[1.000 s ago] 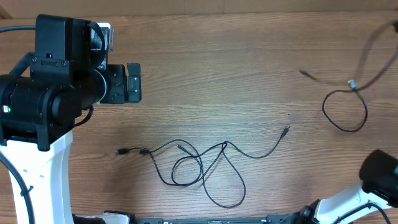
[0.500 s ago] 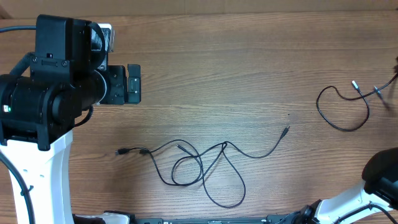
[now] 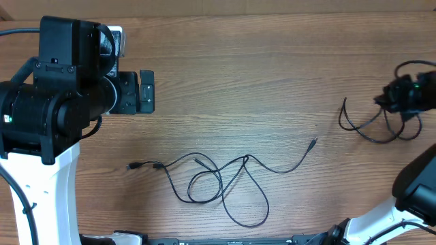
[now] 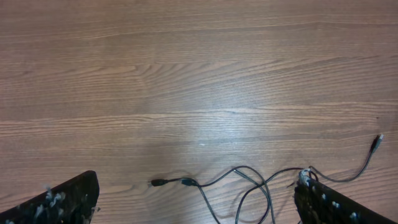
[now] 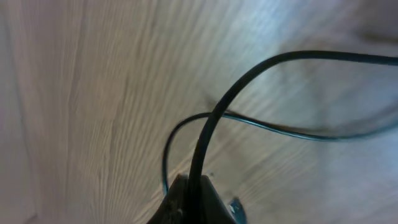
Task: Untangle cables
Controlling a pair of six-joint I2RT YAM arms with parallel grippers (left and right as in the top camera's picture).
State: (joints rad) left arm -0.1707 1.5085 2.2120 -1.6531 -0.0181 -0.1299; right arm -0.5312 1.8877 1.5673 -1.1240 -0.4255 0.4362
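Note:
A tangle of thin black cables (image 3: 221, 184) lies on the wooden table at the front centre, with small plugs at its left end (image 3: 133, 165) and right end (image 3: 313, 143). My left gripper (image 3: 147, 90) hovers open, up and to the left of the tangle. In the left wrist view the same cables (image 4: 249, 180) run between its wide-apart fingers (image 4: 68, 199). At the far right my right gripper (image 3: 390, 99) is shut on a separate black cable (image 3: 371, 138), which hangs in loose loops below it. The right wrist view shows that cable (image 5: 211, 118) pinched between the closed jaws (image 5: 196, 196).
The left arm's large black body (image 3: 48, 102) and white base fill the left side. The right arm's base (image 3: 415, 197) sits at the front right corner. Bare wood (image 3: 259, 68) lies between the two grippers.
My right gripper has come in from the right edge, holding the separate cable. That cable's single wide loop has bunched into smaller loops. The left arm and the central tangle are unmoved.

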